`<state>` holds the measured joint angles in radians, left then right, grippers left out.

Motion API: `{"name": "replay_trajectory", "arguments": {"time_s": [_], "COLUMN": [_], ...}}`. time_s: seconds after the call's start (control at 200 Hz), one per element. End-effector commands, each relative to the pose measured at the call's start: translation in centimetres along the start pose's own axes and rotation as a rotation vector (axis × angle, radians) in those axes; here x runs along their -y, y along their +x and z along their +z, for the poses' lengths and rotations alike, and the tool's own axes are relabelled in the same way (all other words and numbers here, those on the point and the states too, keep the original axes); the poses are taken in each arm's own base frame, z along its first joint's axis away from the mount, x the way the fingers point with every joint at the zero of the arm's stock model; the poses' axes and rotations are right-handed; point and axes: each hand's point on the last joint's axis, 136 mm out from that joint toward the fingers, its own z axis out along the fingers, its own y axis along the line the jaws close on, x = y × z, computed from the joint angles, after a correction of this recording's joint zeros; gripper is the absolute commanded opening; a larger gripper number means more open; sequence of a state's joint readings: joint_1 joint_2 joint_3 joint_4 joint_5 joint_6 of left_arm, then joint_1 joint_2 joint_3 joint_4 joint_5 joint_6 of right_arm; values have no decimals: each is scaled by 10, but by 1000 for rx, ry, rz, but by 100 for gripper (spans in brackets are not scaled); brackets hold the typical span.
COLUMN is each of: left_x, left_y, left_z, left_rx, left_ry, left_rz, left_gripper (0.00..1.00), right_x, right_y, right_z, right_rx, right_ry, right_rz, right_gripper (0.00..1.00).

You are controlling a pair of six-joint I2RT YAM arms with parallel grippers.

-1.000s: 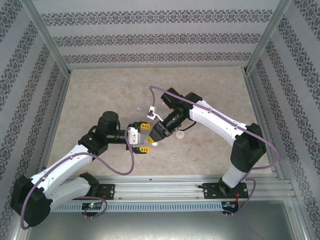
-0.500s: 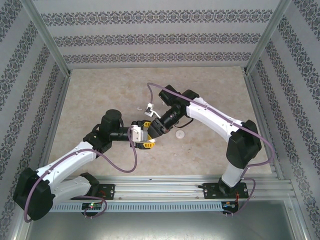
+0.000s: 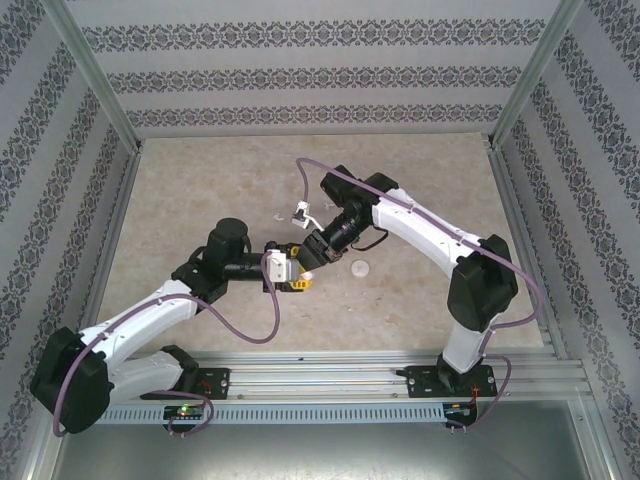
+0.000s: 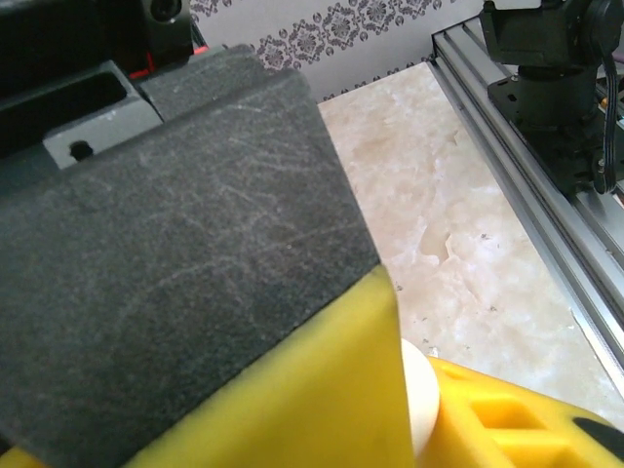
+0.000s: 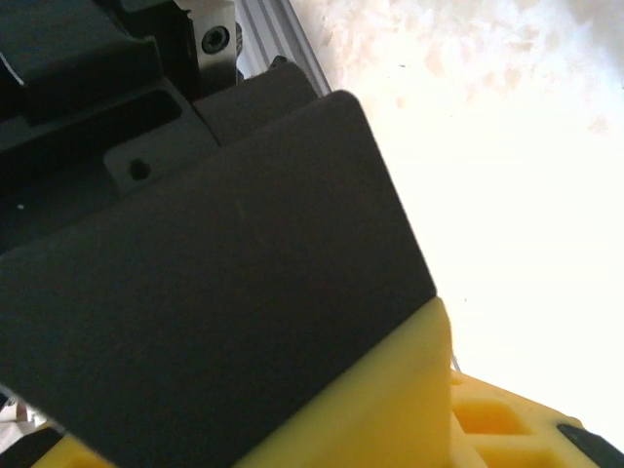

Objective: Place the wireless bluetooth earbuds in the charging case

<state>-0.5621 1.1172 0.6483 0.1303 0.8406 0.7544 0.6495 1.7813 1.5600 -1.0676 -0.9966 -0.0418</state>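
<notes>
**Top external view.** We found the left gripper [image 3: 300,272] and the right gripper [image 3: 312,260] meeting tip to tip over the middle of the table [image 3: 200,180], the two arms reaching in from opposite sides. At this range we could not tell how either pair of jaws stood. A flat round white disc [image 3: 360,267] lay on the table just right of the right gripper, apart from it.

**Left wrist view.** A grey pad [image 4: 175,244] on a yellow finger [image 4: 322,409] took up most of the frame. A white rounded body, which we took for the charging case [image 4: 417,390], sat between that finger and the opposite yellow finger, and no gap was visible on either side. The jaws stood half open about it, but we could not tell whether they clamped it. An aluminium rail [image 4: 526,166] ran along the table edge beyond.

**Right wrist view.** A dark pad [image 5: 214,283] on a yellow finger dominated, with the table washed out by glare. We could not tell the jaw state or any contents.
</notes>
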Motion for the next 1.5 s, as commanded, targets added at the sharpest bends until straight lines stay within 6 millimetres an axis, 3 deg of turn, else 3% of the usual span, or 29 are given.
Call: {"name": "replay_trajectory", "arguments": {"time_s": [0.0, 0.18, 0.32, 0.684, 0.889, 0.974, 1.159, 1.494], "left_x": [-11, -16, -18, -21, -23, -19, -10, 8], "left_y": [-10, -10, -10, -9, -7, 1, 27, 86], "left_z": [5, 7, 6, 3, 0, 1, 10, 48], "left_rx": [31, 29, 24, -2, -23, -63, -189, -390], "left_ry": [-26, -33, -44, -65, -84, -63, 18, 159], "left_rz": [33, 23, 16, -20, -75, -116, -365, -770], "left_gripper": [41, 32, 26, 8, 5, 5, 10, 10], "right_x": [-7, -3, 0, -7, -5, 6, 58, 108], "right_y": [-7, -10, -17, -29, -28, -26, -7, 57], "right_z": [-7, -12, -21, -47, -66, -76, -99, -112], "right_rx": [15, 30, 76, 208, 317, 378, 490, 620], "right_ry": [-34, -13, 27, 67, 117, 202, 508, 732], "right_rz": [-27, -23, -32, -72, -85, -69, 73, 282], "right_gripper": [42, 45, 56, 57, 60, 60, 62, 62]}}
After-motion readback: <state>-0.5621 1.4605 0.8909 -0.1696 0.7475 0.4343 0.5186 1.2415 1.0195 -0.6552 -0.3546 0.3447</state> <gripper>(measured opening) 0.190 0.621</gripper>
